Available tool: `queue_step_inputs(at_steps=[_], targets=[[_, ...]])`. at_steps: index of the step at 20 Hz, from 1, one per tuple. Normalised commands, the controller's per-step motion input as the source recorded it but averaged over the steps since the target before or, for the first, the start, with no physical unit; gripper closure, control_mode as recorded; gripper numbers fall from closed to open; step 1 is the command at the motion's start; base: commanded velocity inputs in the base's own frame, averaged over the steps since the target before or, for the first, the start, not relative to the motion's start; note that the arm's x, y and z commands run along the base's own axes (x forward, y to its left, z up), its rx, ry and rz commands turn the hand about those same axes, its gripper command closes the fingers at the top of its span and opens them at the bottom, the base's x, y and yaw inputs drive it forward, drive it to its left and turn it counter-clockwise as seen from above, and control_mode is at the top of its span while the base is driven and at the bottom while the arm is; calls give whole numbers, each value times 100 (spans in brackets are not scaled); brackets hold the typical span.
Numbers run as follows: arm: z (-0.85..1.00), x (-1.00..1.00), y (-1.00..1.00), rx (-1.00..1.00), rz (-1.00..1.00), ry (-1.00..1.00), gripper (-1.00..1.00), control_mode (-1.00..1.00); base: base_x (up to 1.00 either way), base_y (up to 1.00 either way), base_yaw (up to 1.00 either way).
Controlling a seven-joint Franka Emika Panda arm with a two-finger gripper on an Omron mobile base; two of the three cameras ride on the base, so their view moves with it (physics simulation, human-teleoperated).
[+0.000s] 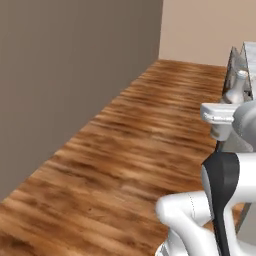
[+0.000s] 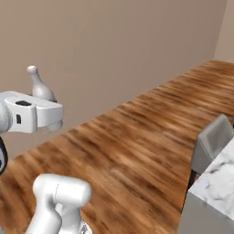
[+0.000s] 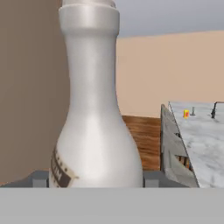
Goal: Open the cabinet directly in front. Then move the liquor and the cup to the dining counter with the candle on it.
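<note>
Liquor bottle in transit toward the dining counter, carried upright.

The pincer pinches the liquor low on its body, neck up, probably to keep it steady for setting down. The dining counter's marble tabletop lies ahead to one side; a small yellow object, possibly the cup, sits far along it near the dark faucet. Grey stools line the near edge and may block approach; wood floor open.

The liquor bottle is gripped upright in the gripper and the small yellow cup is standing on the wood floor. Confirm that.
Not quite. The liquor bottle is upright in the gripper, but the hand view shows the small yellow cup on the marble dining counter, not on the floor.
</note>
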Motion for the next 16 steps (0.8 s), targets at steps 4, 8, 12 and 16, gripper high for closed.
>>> queue_step_inputs(at_steps=[4, 8, 12, 16], targets=[[0, 0, 0, 0, 0, 0, 100, 100, 100, 100, -57], [0, 0, 0, 0, 0, 0, 100, 100, 100, 98, -55], [0, 0, 0, 0, 0, 0, 100, 100, 100, 85, -49], [0, 0, 0, 0, 0, 0, 100, 100, 100, 61, -33]])
